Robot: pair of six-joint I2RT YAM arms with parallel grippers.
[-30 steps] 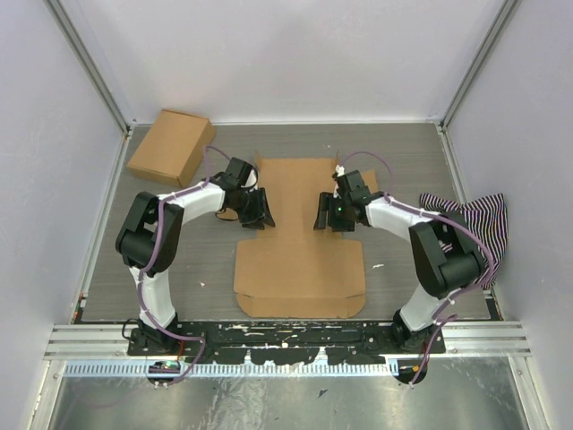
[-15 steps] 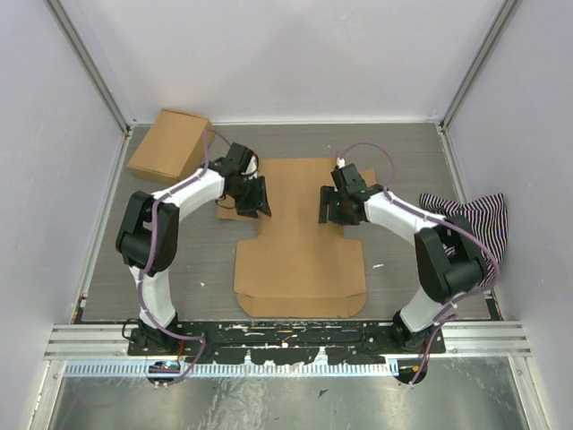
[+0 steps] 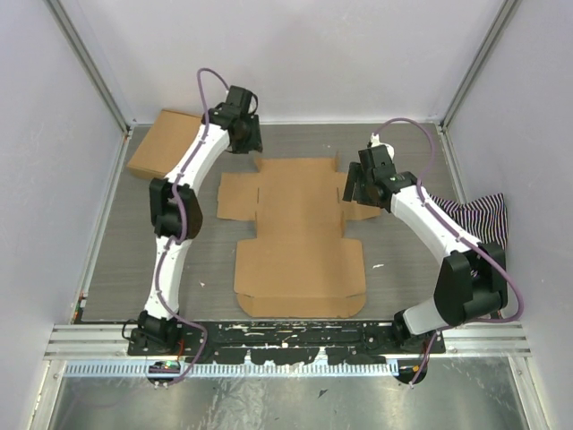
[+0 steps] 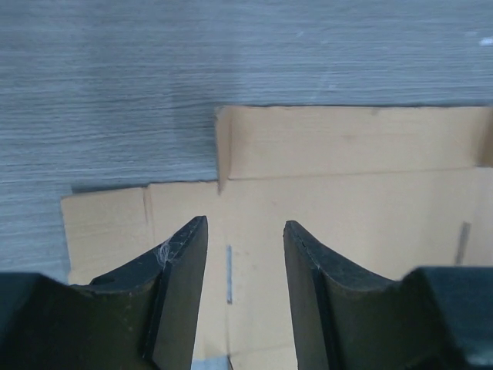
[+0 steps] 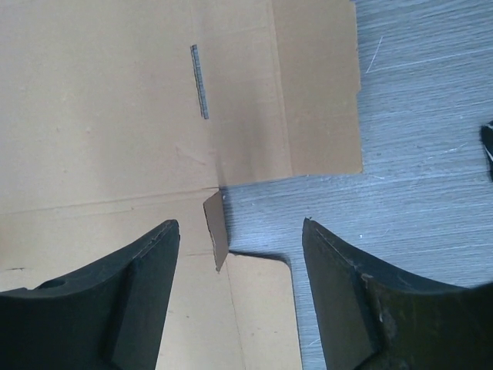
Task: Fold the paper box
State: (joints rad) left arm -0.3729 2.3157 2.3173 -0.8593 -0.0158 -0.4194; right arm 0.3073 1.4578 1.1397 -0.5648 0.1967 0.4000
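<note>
Hovering both hands over the paper box [image 3: 300, 242], gripping it with neither. Finding that box lying flat and unfolded in the middle of the counter [image 3: 116, 251], a cross-shaped brown sheet with no wall raised yet, and so judging the folding as barely begun.

Poising the left hand [image 3: 247, 141] above the sheet's far-left corner, probably because the notch there, where the left flap [image 3: 235, 195] meets the far panel, is giving an edge to get under. Showing its fingers [image 4: 181, 262] moderately parted in the left wrist view, with only cardboard and counter between them, holding nothing.

Poising the right hand [image 3: 356, 188] over the right flap [image 5: 316, 92], near the inner corner where a small tab [image 5: 216, 231] is standing up off the sheet. Likely aiming there because the lifted tab and the crease beside it are offering the easiest start for raising that side. Spreading its fingers wide, empty as well.

Working from opposite sides, with the left hand going to the far-left corner while the right hand waits over the right flap. Standing well apart from the work: a smaller cardboard box [image 3: 170, 143] at the far left and a striped cloth [image 3: 474, 219] at the right edge.
</note>
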